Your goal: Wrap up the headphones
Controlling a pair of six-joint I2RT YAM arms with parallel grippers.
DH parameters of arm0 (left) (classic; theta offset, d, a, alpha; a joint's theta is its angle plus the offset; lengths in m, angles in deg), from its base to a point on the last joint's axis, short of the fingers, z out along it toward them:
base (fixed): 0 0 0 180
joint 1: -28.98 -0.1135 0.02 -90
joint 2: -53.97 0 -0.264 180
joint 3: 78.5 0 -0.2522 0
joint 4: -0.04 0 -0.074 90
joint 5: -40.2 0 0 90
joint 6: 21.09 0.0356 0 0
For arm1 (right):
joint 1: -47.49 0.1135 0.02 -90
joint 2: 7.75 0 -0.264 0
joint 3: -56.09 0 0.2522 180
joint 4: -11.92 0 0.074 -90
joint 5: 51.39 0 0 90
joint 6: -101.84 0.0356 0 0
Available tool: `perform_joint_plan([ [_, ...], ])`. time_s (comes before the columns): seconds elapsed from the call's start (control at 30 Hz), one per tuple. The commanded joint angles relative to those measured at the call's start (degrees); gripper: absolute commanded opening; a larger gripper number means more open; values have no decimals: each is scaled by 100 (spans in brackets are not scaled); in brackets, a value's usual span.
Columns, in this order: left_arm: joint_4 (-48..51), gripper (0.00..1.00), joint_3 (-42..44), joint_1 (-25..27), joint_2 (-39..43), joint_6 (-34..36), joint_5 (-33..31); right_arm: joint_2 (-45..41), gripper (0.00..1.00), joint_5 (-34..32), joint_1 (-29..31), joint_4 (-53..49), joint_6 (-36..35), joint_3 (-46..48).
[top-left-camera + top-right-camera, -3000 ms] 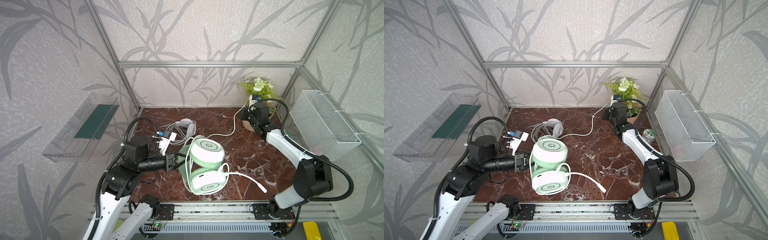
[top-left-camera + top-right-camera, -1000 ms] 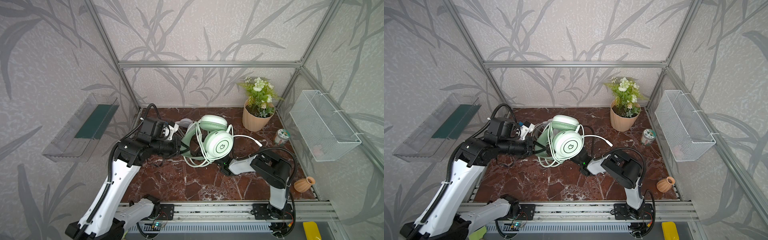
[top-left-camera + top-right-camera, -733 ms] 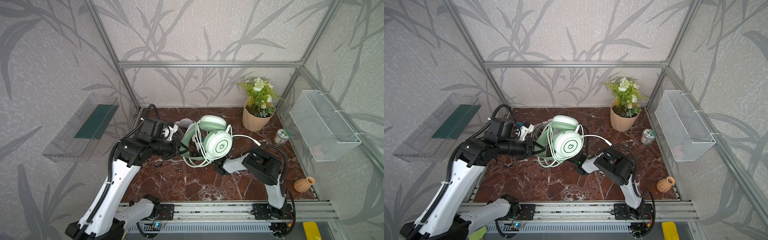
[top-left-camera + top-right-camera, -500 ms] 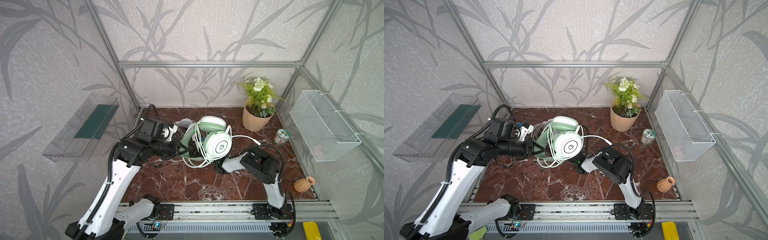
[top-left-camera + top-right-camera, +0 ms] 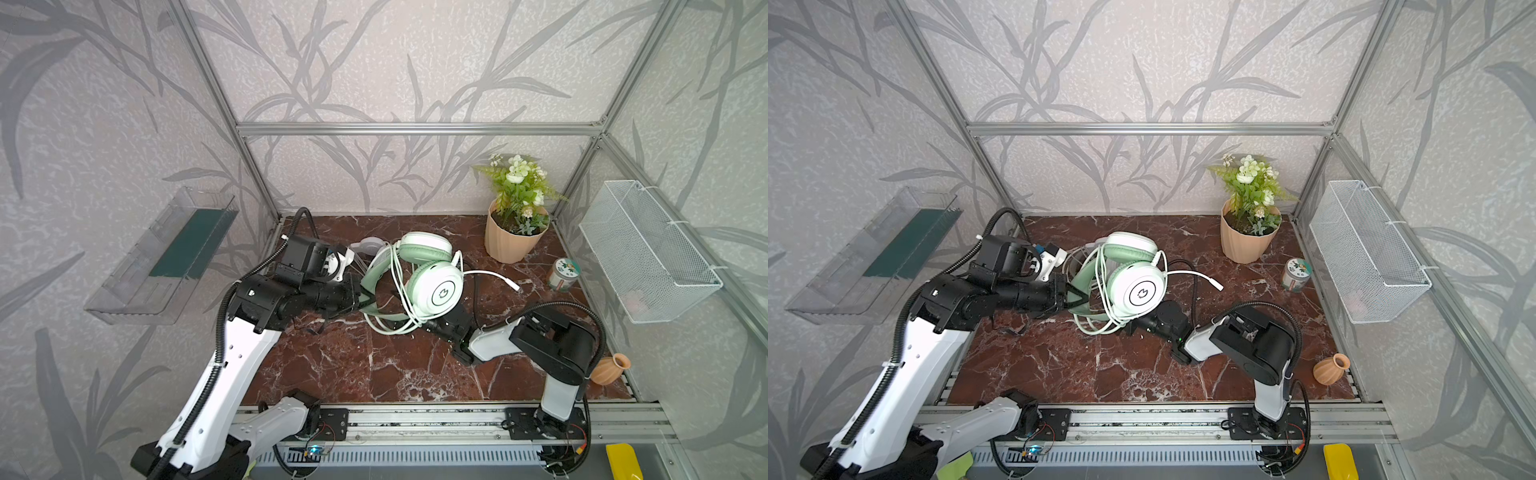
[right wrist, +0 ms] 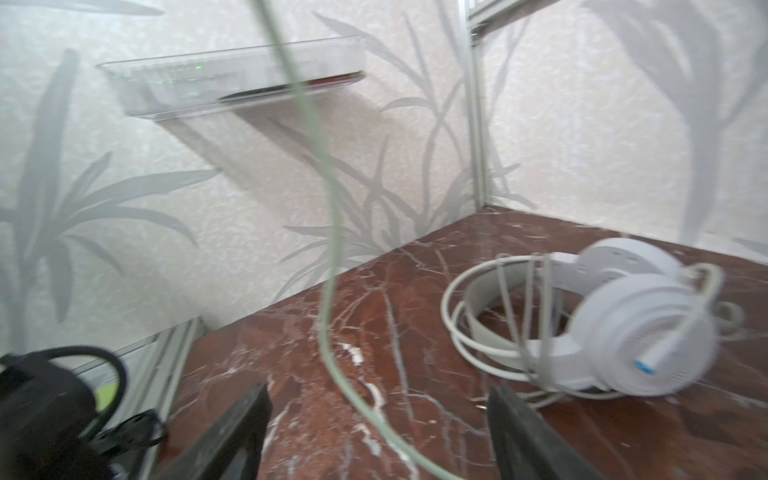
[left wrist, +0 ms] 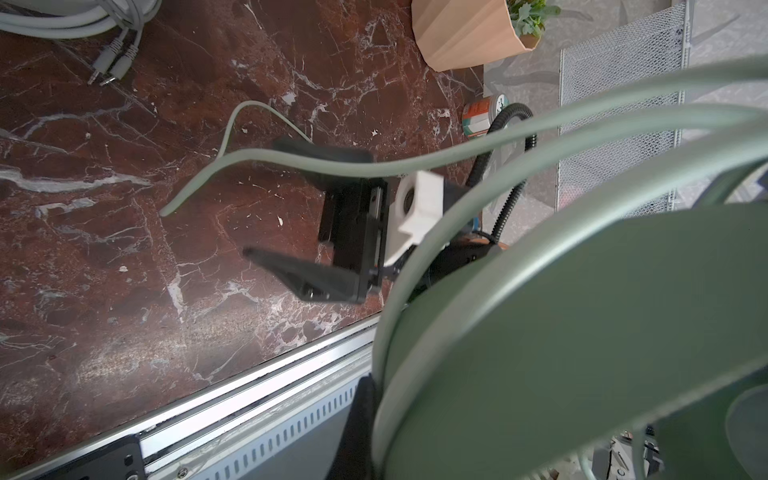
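Observation:
The pale mint green headphones point(image 5: 436, 289) point(image 5: 1138, 291) hang above the table, their thin cable wound round them in several loops. My left gripper point(image 5: 361, 297) point(image 5: 1071, 297) is shut on their headband point(image 7: 582, 332), which fills the left wrist view. My right gripper point(image 5: 432, 322) point(image 5: 1133, 324) point(image 7: 262, 197) sits low, just under the earcup, jaws open. A hanging stretch of cable point(image 6: 332, 249) runs between its fingers point(image 6: 245, 415) without being pinched. The microphone boom sticks out to the right. The white headphones point(image 6: 623, 332) lie wrapped at the back left.
A flower pot point(image 5: 513, 241) stands at the back right, with a small tin point(image 5: 562, 274) beside it. A clay vase point(image 5: 609, 368) sits at the right front. A wire basket point(image 5: 648, 253) hangs on the right wall, a clear tray point(image 5: 166, 257) on the left.
Over three seconds the mint headphones moved further back, held up all the while. In the last second my right gripper drew back to the right under the earcup; the left arm stayed still.

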Motion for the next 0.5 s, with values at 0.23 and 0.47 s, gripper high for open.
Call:
perform_joint_plan([
  [0.23, -194, 0, -251, 23, 71, -66, 140, 1044, 84, -848, 387, -47, -470, -1172],
  [0.47, -104, 0, -227, 24, 159, -42, 30, 1507, 68, -924, -58, -379, -314, -1681],
])
